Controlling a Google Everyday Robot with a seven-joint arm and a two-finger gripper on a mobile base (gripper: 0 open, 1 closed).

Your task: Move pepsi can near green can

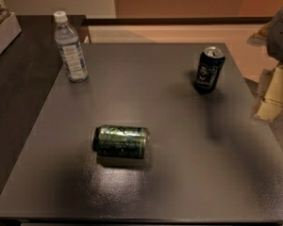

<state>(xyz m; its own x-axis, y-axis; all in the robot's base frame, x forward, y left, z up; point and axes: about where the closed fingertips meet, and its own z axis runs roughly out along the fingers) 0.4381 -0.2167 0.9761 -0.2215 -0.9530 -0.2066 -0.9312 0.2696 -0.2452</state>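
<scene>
The pepsi can is dark navy with a silver top and stands upright at the far right of the grey table. The green can lies on its side near the middle front of the table, its black rim end pointing left. The two cans are well apart. My gripper shows as pale, cream-coloured parts at the right edge of the view, beyond the table's right side and to the right of the pepsi can, touching nothing.
A clear water bottle with a white cap stands upright at the table's far left corner. A darker counter adjoins on the left, with a white box at its far end. Beige floor lies behind.
</scene>
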